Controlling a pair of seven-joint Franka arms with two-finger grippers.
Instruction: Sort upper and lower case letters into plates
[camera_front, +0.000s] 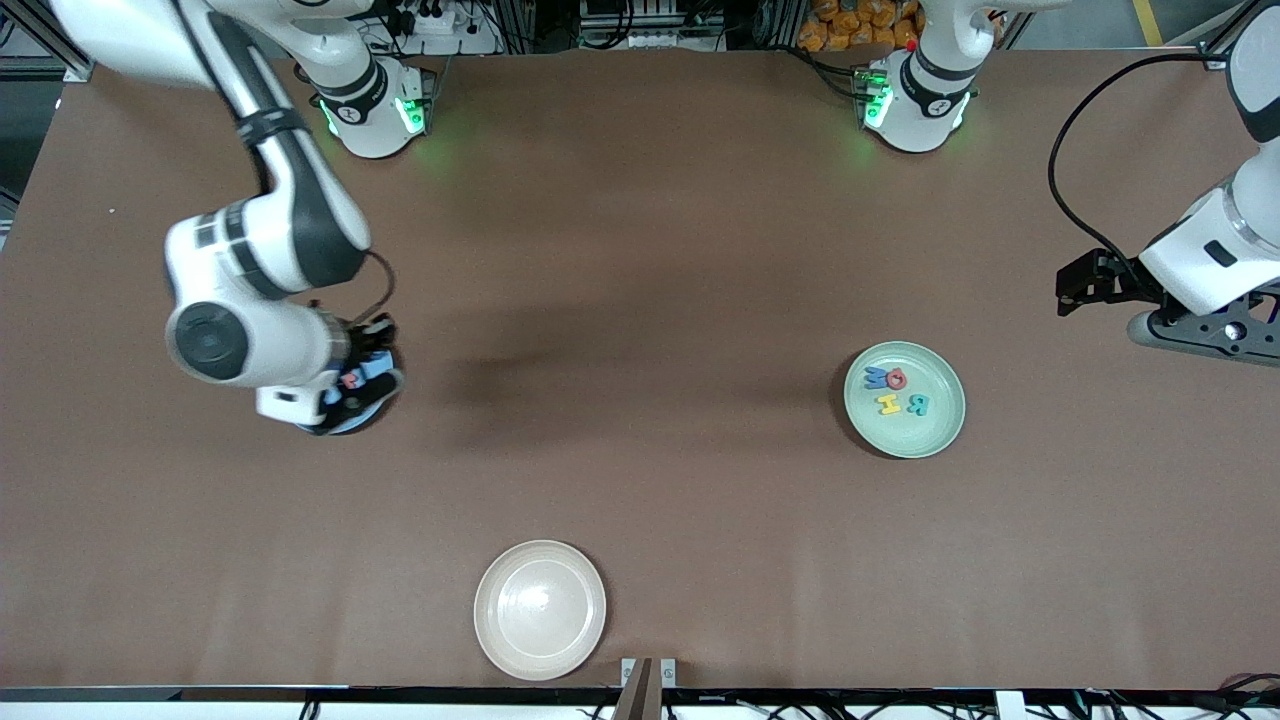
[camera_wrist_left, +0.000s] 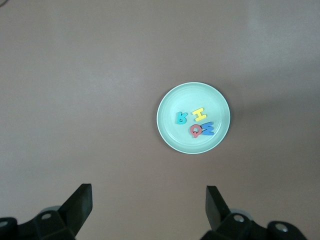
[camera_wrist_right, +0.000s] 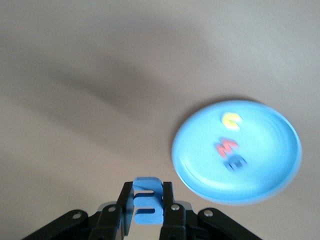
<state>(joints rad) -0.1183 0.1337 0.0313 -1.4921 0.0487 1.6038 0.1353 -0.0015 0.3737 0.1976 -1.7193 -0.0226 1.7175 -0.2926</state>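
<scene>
My right gripper (camera_wrist_right: 148, 189) is shut on a light blue letter (camera_wrist_right: 148, 210), held upright between its fingers just off the rim of the blue plate (camera_wrist_right: 270, 145). In that plate lie a yellow letter (camera_wrist_right: 231, 120), a red one (camera_wrist_right: 226, 148) and a dark blue one (camera_wrist_right: 235, 162). In the front view my right wrist hides most of this plate. The pale green plate (camera_front: 935, 435) holds several letters, among them a yellow piece (camera_front: 888, 404) and a teal piece (camera_front: 917, 404). My left gripper (camera_wrist_left: 148, 200) hangs open and empty, high over the table beside the green plate (camera_wrist_left: 170, 105).
A cream-white plate (camera_front: 540, 610) with nothing on it sits close to the table edge nearest the front camera. The left arm (camera_front: 1200, 260) waits at its own end of the table. Bare brown tabletop lies between the plates.
</scene>
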